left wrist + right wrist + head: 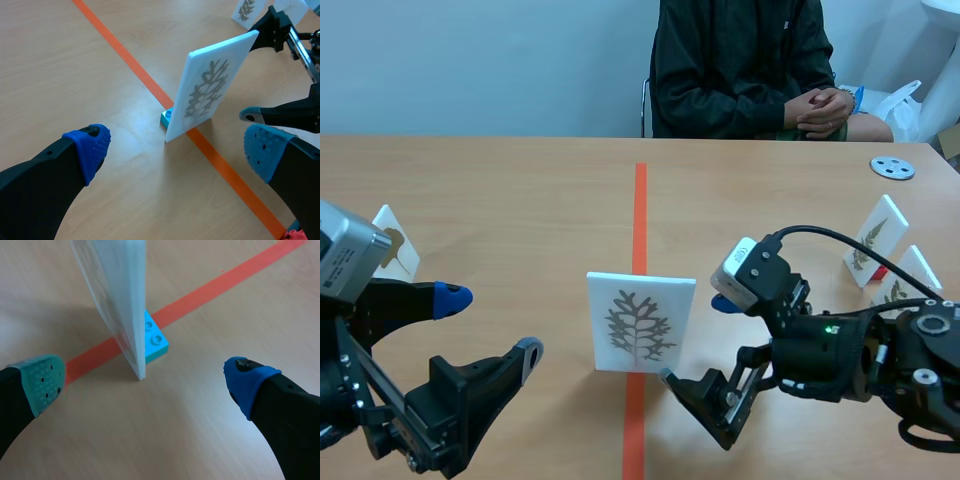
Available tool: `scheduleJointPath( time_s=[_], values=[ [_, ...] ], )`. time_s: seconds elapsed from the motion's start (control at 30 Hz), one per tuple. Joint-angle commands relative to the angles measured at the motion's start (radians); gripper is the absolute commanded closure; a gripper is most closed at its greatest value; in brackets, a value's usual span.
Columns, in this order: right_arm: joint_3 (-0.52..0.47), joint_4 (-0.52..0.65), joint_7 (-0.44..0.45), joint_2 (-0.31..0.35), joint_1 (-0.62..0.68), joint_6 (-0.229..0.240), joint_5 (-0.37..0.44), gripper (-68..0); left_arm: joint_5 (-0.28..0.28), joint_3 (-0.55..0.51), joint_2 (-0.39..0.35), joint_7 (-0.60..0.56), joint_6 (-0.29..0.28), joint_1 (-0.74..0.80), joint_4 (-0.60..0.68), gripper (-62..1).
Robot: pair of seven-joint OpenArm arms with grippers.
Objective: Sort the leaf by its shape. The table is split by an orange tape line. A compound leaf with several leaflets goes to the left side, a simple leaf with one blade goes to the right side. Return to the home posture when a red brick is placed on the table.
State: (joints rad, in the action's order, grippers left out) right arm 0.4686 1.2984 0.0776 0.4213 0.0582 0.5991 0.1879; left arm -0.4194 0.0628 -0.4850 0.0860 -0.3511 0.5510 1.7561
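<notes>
Centre: compound-leaf card (pixel 640 322) upright on tape line (pixel 640 200), unsorted. Both claws spread, left gripper (pixel 492 325) near-left, right gripper (pixel 698 342) near-right, neither gripping. Leftward move pending.

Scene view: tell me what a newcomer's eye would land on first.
First, the white leaf card, standing upright on the orange tape line in the middle of the table and showing a branching grey leaf. Next, the open left gripper and the open right gripper, low on either side of it. Then the person seated across the table, hands clasped.
</notes>
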Motion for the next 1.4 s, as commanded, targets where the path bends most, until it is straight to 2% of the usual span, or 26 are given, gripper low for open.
scheduleJointPath(
  time_s=[0.0,0.33,0.47,0.6,1.0,1.13,1.2,1.37],
  values=[
    [0.003,0.009,0.028,-0.006,-0.028,0.0,-0.006,-67.9,-0.006,-0.007,0.005,-0.014,-0.002,-0.003,0.026,-57.2],
    [0.066,-0.03,0.064,-0.081,-0.061,0.0,-0.08,-67.9,-0.005,-0.007,0.005,-0.015,-0.002,-0.003,0.026,-57.2],
    [0.085,-0.03,0.064,-0.084,-0.061,-0.001,-0.084,-55.8,-0.005,-0.007,0.005,-0.015,-0.002,-0.003,0.026,-57.2],
    [0.085,-0.03,0.063,-0.08,-0.061,0.0,-0.084,-40.6,-0.005,-0.007,0.005,-0.015,-0.002,-0.003,0.026,-57.2],
    [0.085,-0.03,0.064,-0.073,-0.061,-0.005,-0.084,-16.0,-0.005,-0.007,0.005,-0.014,-0.002,-0.003,0.026,-57.2],
    [0.085,-0.03,0.064,-0.058,-0.061,-0.008,-0.084,-5.9,-0.005,-0.007,0.005,-0.014,-0.002,-0.003,0.026,-57.2],
    [0.085,-0.03,0.064,-0.052,-0.061,-0.008,-0.084,-1.9,-0.005,-0.007,0.005,-0.014,-0.002,-0.003,0.026,-57.2],
    [0.077,-0.026,0.11,-0.047,-0.061,-0.007,-0.084,-1.3,-0.005,-0.007,0.005,-0.014,-0.002,-0.003,0.026,-57.2]
  ],
)
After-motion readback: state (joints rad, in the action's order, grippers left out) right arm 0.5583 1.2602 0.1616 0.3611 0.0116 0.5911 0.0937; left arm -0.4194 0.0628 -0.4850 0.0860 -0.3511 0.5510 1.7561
